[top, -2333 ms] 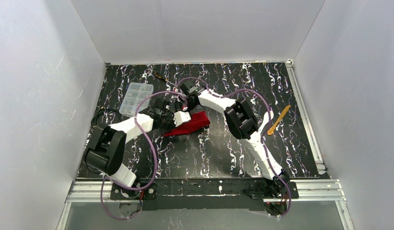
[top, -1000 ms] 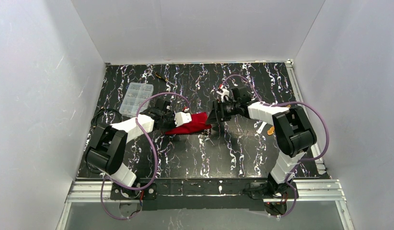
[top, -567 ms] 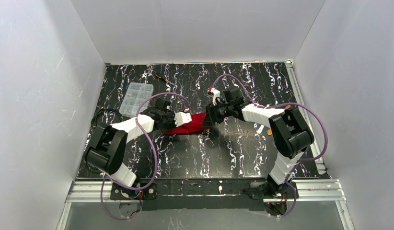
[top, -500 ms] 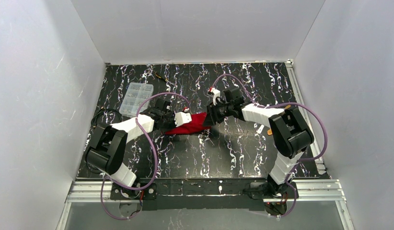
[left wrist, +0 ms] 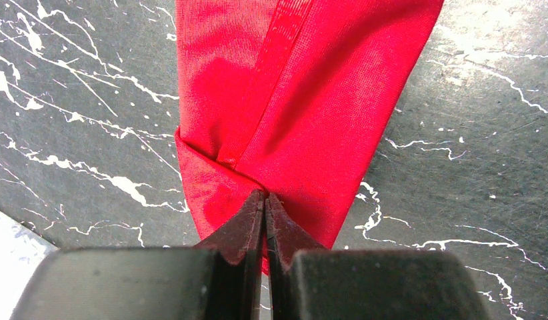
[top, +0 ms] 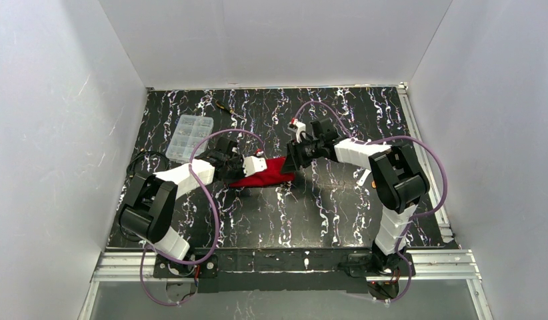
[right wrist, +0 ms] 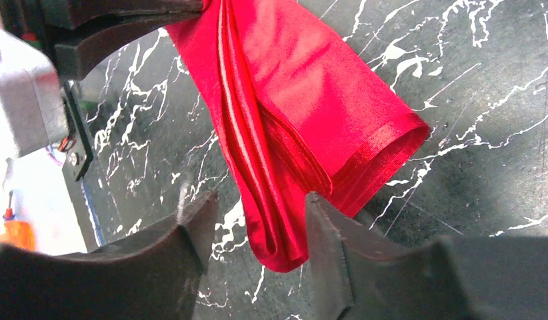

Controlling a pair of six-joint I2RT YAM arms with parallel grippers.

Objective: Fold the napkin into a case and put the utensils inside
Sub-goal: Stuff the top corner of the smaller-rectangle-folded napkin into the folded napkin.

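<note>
Two grippers work opposite ends of the napkin [top: 268,173], which lies just left of centre in the top view as a narrow, layered red strip on the black marbled table [top: 305,213]. In the left wrist view the left gripper [left wrist: 265,202] has its fingers pressed together on a gathered corner of the cloth at the lower middle of the frame, and the fabric fans away toward the top edge. In the right wrist view the right gripper [right wrist: 258,200] is spread. One dark finger sits on each side of the strip's stacked, hemmed end, and neither finger clearly touches the cloth. The step in hand looks like the folding itself: the strip is not yet a tidy case with a clean pocket, and nothing has been slid inside it. The utensils sit right of centre in the top view, largely hidden behind the right arm. A white sliver [top: 360,179] and an orange-yellow bit [top: 372,175] show there, well apart from the napkin. The next move probably calls for the right fingers to close on all the layers at once, low enough to catch the bottom ply. Then that end can be carried over while the left pinch anchors the far corner, so the slippery layers do not slide apart.
</note>
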